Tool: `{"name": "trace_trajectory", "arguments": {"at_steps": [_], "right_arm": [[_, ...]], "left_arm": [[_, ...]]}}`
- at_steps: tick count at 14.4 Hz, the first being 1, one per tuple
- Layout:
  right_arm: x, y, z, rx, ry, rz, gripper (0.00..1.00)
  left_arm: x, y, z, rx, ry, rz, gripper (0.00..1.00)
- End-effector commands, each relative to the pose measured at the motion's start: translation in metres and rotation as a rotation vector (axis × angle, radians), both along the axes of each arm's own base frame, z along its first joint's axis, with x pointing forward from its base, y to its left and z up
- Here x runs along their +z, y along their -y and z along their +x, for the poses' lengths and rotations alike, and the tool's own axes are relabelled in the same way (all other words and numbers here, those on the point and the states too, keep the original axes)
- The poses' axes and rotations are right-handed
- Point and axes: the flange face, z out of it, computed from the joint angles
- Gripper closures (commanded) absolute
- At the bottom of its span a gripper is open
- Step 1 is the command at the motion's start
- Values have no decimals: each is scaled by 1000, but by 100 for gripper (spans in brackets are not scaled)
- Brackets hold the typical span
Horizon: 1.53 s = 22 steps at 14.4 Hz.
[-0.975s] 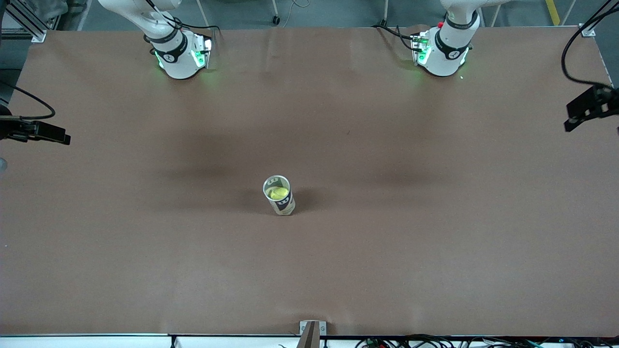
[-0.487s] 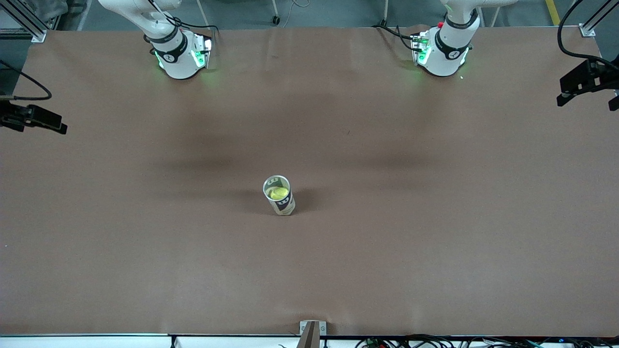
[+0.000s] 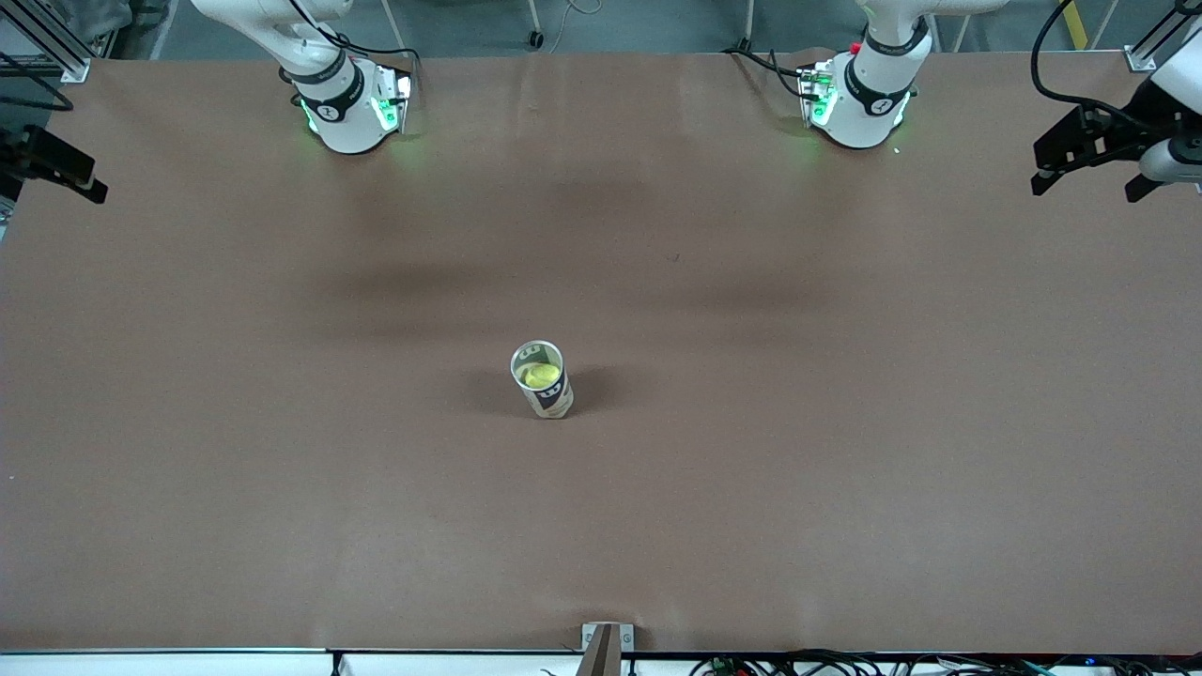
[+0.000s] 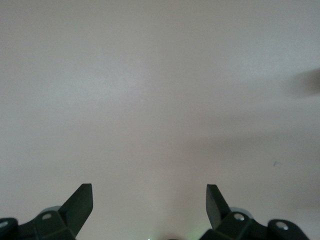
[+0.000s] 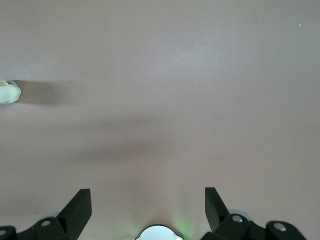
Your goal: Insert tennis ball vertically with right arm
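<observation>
A clear tennis-ball can [image 3: 543,380] stands upright near the middle of the brown table [image 3: 751,469]. A yellow tennis ball [image 3: 538,375] sits inside it, seen through the open top. My right gripper [image 3: 58,169] is up in the air over the table's edge at the right arm's end, well away from the can. In the right wrist view the right gripper [image 5: 148,200] is open and empty, and the can [image 5: 7,92] shows at the picture's edge. My left gripper [image 3: 1080,161] is high over the left arm's end. It is open and empty in the left wrist view [image 4: 148,197].
The right arm's base [image 3: 349,113] and the left arm's base [image 3: 859,103] stand with green lights along the table edge farthest from the front camera. A small metal bracket [image 3: 606,640] sits at the table's nearest edge, with cables [image 3: 845,665] beside it.
Both grippers have drawn back, the right one also upward, away from the table's middle toward their own ends. The can and the ball have not moved.
</observation>
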Motion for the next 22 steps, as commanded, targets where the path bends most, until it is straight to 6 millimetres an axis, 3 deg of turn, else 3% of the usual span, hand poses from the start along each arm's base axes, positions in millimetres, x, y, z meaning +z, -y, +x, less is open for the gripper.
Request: {"name": "trace_trajectory", "arguments": {"at_steps": [1,12,16,22], "right_arm": [[-7,-7,-2,28,11,-15,0],[-9,-19,-1,42,5,-14,0],[-8,-32,-3,65,2,-5,0],[-3,-29,-6,69,12,3,0]], "left_arm": [[0,7,-6,-5,4,-12,0],[-7,9,-3,51,-20,-30,0],[-9,15,-2,83,-24,-50,0],[-3,13,5,77,-10,-50,0]]}}
